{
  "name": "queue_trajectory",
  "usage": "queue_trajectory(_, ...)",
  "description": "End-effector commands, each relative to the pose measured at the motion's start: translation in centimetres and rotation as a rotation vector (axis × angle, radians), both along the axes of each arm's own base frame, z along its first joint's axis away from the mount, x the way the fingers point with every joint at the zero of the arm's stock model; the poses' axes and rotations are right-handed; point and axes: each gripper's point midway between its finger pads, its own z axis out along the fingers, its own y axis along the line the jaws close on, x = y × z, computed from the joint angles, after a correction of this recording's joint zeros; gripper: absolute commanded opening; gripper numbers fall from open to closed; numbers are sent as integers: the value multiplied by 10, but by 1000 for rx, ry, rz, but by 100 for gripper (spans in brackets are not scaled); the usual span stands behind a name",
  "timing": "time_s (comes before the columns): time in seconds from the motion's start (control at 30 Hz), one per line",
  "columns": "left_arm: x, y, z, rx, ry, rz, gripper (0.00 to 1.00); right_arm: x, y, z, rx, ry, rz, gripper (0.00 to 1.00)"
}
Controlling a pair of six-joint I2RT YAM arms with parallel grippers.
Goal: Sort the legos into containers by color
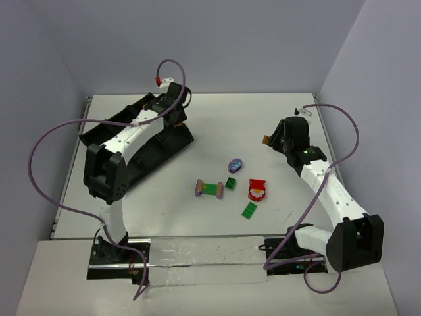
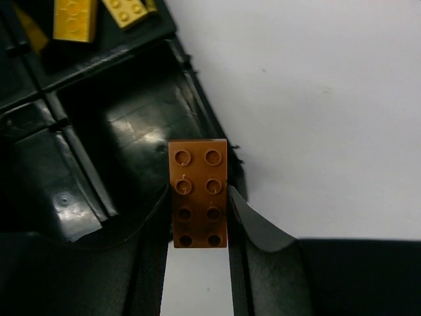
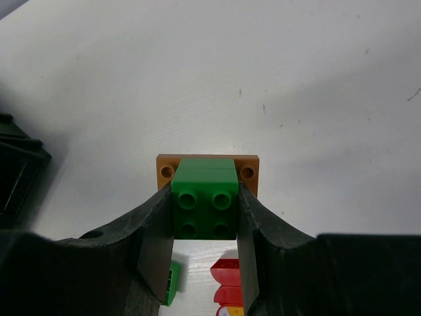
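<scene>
Now dropping off.
Left gripper [image 2: 197,201] is clamping a brown brick [image 2: 198,168] over the tray [image 2: 128,128], needing release; right gripper [image 3: 205,214] is pinching a green brick [image 3: 204,197].

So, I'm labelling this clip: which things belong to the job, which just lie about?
Job: black tray, yellow bricks inside, brown brick in left pincer, green-on-tan stack in right pincer, purple oval, purple-ended green bar, small green brick, red-and-white piece, green plate.
Lying about: purple cables, shiny strip.

No readable text, label, brand or number shows anywhere.
</scene>
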Motion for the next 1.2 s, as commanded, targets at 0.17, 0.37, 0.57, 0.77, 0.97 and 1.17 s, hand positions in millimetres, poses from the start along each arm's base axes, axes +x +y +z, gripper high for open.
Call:
queue_trajectory(0.17, 30, 14, -29, -70, 38, 70, 6, 6, 4, 25, 16, -64, 7, 0)
queue_trajectory(0.37, 30, 18, -43, -44, 71, 90, 53, 6, 3, 22, 5, -54, 5, 0)
queue_trajectory(0.57, 22, 18, -22, -68, 36, 69, 75, 5, 4, 22, 10, -52, 7, 0)
queue_trajectory(0.77, -15, -8, 35, -123, -45, -84, 71, 0, 19, 35, 42, -75, 86, 0)
queue_trajectory(0.97, -69, -81, 71, -423, -80, -482, 69, -3, 52, 46, 110, -102, 211, 0)
queue_trajectory(1.17, -119, -126, 74, -705, -72, -745, 71, -7, 91, 51, 200, -99, 359, 0)
